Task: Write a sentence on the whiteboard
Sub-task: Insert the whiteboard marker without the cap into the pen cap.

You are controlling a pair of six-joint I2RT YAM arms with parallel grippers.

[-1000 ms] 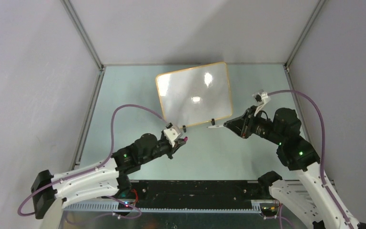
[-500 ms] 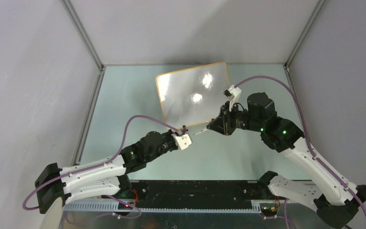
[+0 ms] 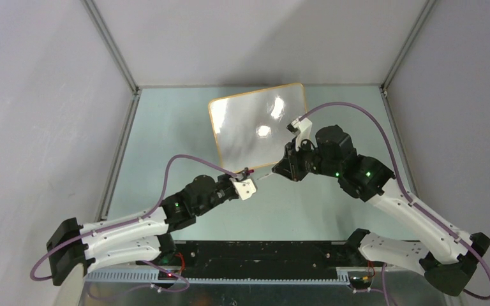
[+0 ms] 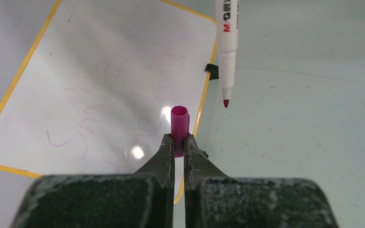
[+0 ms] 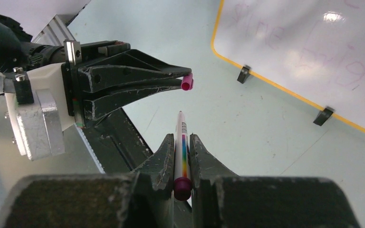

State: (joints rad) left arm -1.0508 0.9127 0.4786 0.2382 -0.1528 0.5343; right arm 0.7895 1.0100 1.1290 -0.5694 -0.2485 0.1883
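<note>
The whiteboard lies flat at the back of the table, its orange frame tilted, and faint magenta handwriting shows on it. My left gripper is shut on a magenta marker cap, open end pointing away. My right gripper is shut on a white marker with a rainbow stripe. Its bare magenta tip hangs just right of the cap, a short gap apart, near the board's front edge.
Two black clip feet stick out from the board's near edge. Grey walls close in the teal table on three sides. A black metal rail runs along the front, and purple cables loop over both arms.
The right arm has swung left, bringing the marker tip close to the cap. The left gripper has turned and shifted slightly forward toward the board. Both grips are unchanged.
</note>
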